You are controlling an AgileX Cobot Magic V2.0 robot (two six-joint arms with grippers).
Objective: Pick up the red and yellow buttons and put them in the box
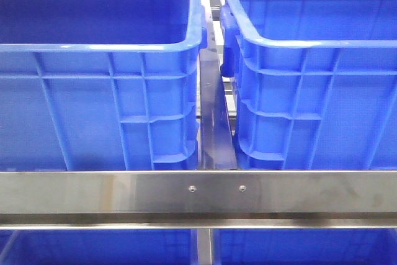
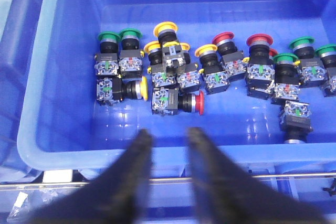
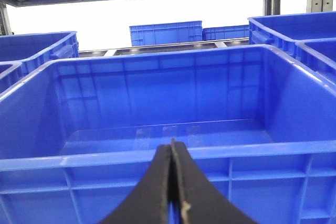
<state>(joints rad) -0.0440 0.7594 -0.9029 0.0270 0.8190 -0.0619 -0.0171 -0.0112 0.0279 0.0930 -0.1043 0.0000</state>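
Nothing placed yet: your box [image 3: 157,124] looks empty. Red and yellow buttons [image 2: 178,72] lie in the supply crate [image 2: 47,129] among green ones [image 2: 118,51]. Left gripper [image 2: 168,142] narrowly parted, holding nothing; right gripper [image 3: 172,153] closed, holding nothing.

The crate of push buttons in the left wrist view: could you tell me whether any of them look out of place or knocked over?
Mostly they lie on their sides in a loose row, caps toward the back, but two lie turned sideways in front of the row: a yellow button and a red button. One black unit sits apart nearer the crate rim. Nothing looks damaged.
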